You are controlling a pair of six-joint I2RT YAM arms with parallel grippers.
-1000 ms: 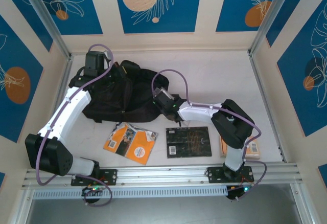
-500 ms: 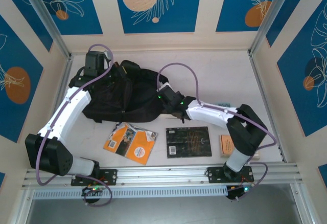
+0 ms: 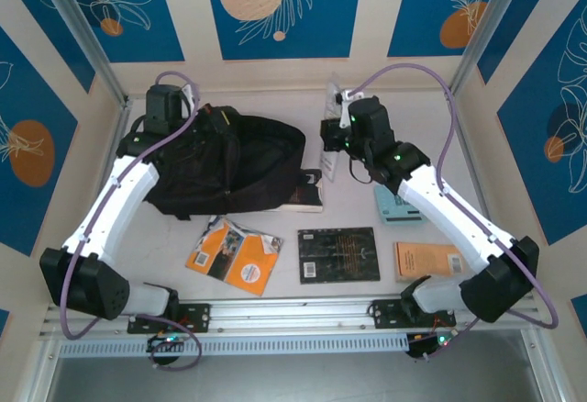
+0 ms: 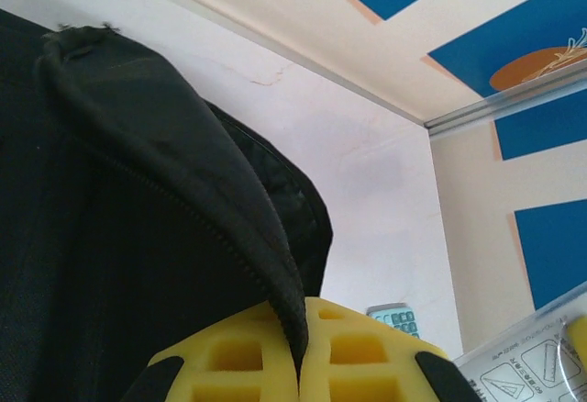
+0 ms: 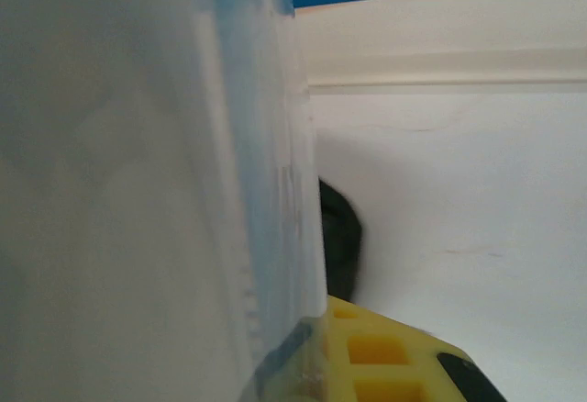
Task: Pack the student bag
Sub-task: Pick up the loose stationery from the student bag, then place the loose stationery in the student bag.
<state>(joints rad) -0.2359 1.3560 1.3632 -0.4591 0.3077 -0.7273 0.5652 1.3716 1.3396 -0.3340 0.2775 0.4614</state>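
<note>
The student bag (image 3: 229, 168) is a large black backpack lying at the back left of the table. My left gripper (image 3: 188, 116) is at its top left corner, shut on the zippered edge of the bag (image 4: 138, 237), which runs between the yellow fingers (image 4: 229, 356). My right gripper (image 3: 337, 131) hangs to the right of the bag, shut on a clear plastic pouch (image 3: 330, 161) that stands on edge. In the right wrist view this pouch (image 5: 138, 191) covers the left side, pinched against a yellow finger (image 5: 385, 351). The pouch's corner (image 4: 532, 351) also shows in the left wrist view.
A dark book (image 3: 307, 202) lies at the bag's right edge. Along the front lie an orange book (image 3: 234, 255), a flat black book (image 3: 338, 253) and a tan book (image 3: 429, 260). A teal calculator (image 3: 396, 205) sits under the right arm. Walls enclose the table closely.
My right gripper closed at the bag's right side, then rose and swung back and to the right with the clear pouch in it. The left gripper kept its hold on the bag.
</note>
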